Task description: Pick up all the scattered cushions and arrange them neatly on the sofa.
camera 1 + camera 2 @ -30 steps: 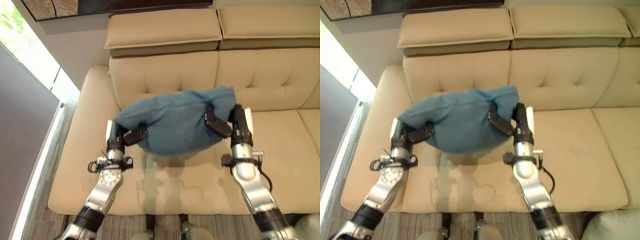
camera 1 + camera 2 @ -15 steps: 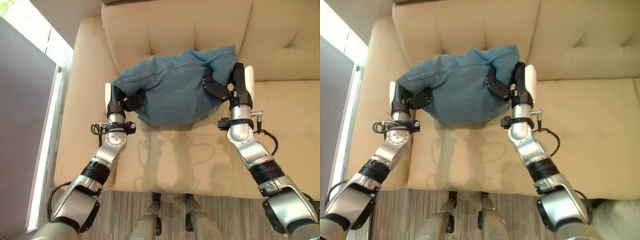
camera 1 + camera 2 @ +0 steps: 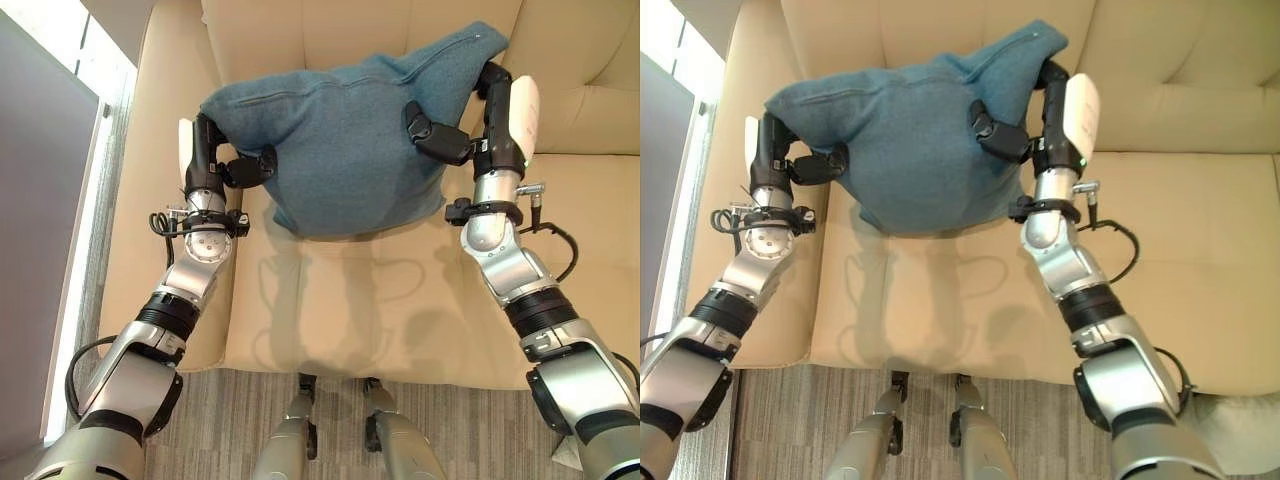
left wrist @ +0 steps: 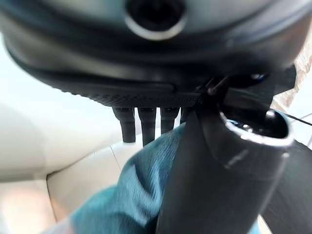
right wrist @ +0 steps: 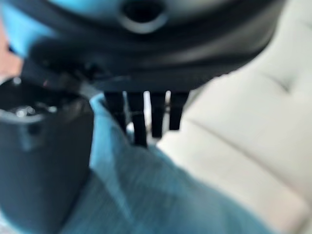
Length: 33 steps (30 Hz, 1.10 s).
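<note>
A blue cushion point(image 3: 340, 140) hangs between my two hands above the beige sofa seat point(image 3: 380, 300), close to the backrest point(image 3: 570, 60). My left hand point(image 3: 205, 150) is opening at its left edge and my right hand point(image 3: 495, 120) at its right edge. Each thumb lies on the front of the cloth with the fingers behind it. The cushion's right corner stands higher than its left. In the left wrist view blue cloth lies between the thumb point(image 4: 209, 170) and the opening fingers point(image 4: 146, 124). The right wrist view shows the right hand opening too.
The sofa's left armrest point(image 3: 150, 150) runs beside my left arm, with a grey wall panel point(image 3: 40, 200) beyond it. Grey striped carpet point(image 3: 220, 420) lies before the sofa. A pale soft thing point(image 3: 1240, 440) sits on the floor at the front right.
The camera has tilted down, so the sofa fills more of the view. Both hands have begun to open, and the cushion has moved down and toward the backrest, right corner higher.
</note>
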Available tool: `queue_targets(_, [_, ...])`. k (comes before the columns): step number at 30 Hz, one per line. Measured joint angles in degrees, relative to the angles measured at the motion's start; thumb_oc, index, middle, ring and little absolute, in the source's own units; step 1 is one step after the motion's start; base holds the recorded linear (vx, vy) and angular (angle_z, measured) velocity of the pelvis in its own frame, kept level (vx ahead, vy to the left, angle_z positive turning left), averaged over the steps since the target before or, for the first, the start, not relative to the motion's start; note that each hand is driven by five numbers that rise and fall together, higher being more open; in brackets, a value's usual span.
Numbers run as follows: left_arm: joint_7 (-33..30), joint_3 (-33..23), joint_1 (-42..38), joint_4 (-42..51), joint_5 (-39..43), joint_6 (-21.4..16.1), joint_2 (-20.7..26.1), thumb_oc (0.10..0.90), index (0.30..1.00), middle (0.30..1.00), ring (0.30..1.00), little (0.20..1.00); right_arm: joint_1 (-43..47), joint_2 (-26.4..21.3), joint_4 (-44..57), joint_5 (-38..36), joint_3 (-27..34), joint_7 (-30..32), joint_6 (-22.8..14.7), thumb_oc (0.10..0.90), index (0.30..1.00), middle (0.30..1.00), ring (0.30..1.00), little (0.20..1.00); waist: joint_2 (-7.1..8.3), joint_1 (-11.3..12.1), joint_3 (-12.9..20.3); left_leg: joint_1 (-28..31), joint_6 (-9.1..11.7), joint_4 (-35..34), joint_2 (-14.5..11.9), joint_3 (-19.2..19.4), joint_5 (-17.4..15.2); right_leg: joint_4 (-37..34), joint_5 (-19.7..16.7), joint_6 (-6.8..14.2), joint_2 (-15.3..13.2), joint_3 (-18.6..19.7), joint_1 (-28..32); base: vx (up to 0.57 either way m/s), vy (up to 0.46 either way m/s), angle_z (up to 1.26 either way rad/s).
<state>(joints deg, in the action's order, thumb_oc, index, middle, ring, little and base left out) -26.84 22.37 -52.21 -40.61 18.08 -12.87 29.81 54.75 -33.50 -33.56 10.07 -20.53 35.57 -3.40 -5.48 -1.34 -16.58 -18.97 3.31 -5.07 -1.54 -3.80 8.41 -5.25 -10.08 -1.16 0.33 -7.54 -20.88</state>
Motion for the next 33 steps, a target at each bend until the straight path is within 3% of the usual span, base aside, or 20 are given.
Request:
queue_targets(9, [0.2, -0.2, -5.5, -2.3, 4.4, -0.1, 2.2, 0.8, 0.9, 0.9, 0.9, 0.9, 8.4, -3.4, -8.6, -0.8, -3.0, 1.2, 3.4, 0.8, 0.9, 0.9, 0.9, 0.9, 0.0, 0.5, 0.0, 0.2, 0.2, 0.0, 0.3, -0.1, 0.1, 0.0, 0.0, 0.0, -0.6, -0.1, 0.5, 0.0, 0.003, 0.02])
queue_targets(15, [-0.2, -5.5, -3.3, -1.4, 8.1, -0.1, 3.1, 0.8, 0.9, 0.9, 0.9, 0.9, 7.6, -4.4, -7.5, -4.2, -1.1, 1.1, 5.2, 0.8, 0.9, 0.9, 0.9, 0.9, 0.31, 0.6, -0.2, 0.7, 0.2, 0.0, 0.4, -0.1, 0.1, 0.0, 0.0, 0.0, -0.8, -0.1, 1.3, 0.01, 0.005, 0.03])
queue_targets(17, [-0.2, -7.2, -0.4, 1.7, 8.7, -0.3, 3.1, 0.8, 0.9, 0.9, 0.9, 0.9, 5.0, -4.4, -3.9, -4.2, 1.2, 1.1, 5.4, 0.8, 0.9, 0.9, 0.9, 0.9, 0.6, 0.7, -0.4, 1.3, 0.2, 0.0, 0.4, -0.2, 0.1, 0.0, 0.0, 0.0, -0.8, -0.1, 1.9, 0.02, 0.019, 0.05])
queue_targets(21, [0.3, -9.4, 12.5, 13.3, 6.8, -1.2, 3.0, 0.8, 0.9, 0.9, 0.9, 0.9, -10.7, -4.3, 9.9, -2.9, 10.1, 1.0, 4.4, 0.8, 0.9, 0.9, 0.9, 0.9, 1.17, 0.6, -0.7, 2.7, 0.2, 0.0, 0.4, -0.1, 0.1, 0.0, 0.2, 0.3, -0.8, 0.0, 3.6, 0.01, 0.012, 0.07])
queue_targets(25, [4.2, -9.9, 23.6, 18.0, 3.9, -0.9, 2.2, 0.8, 0.9, 0.9, 0.9, 0.9, -19.6, -4.2, 14.0, -0.8, 14.4, -0.7, 2.9, 0.8, 0.9, 0.9, 0.9, 0.9, 1.4, 0.5, -0.9, 3.1, 0.2, 0.0, 0.7, 0.0, 0.1, 0.0, 0.5, 0.6, -1.1, 0.1, 4.1, 0.0, 0.003, 0.01])
queue_targets(28, [7.7, -9.0, 26.6, 18.0, 1.2, -0.5, 2.0, 0.8, 0.9, 0.9, 0.9, 0.9, -19.8, -4.3, 13.6, 1.2, 14.8, -2.5, 2.9, 0.8, 0.9, 0.9, 0.9, 0.9, 1.72, 0.5, -1.1, 3.1, 0.1, 0.0, 0.6, 0.0, 0.1, 0.0, 1.2, 1.6, -0.9, 0.2, 4.1, -0.05, -0.005, 0.01])
queue_targets(33, [8.1, -9.1, 26.9, 18.2, 0.4, -0.6, 1.6, 0.8, 0.9, 0.9, 0.9, 0.9, -15.4, -4.3, 6.9, 1.2, 13.8, -2.8, 2.4, 0.8, 0.9, 0.9, 0.9, 0.9, 1.74, 0.7, -1.1, 2.6, 0.1, 0.0, 0.4, 0.0, -0.2, 0.0, 1.2, 1.5, -0.5, 0.3, 3.8, -0.02, -0.004, 0.03])
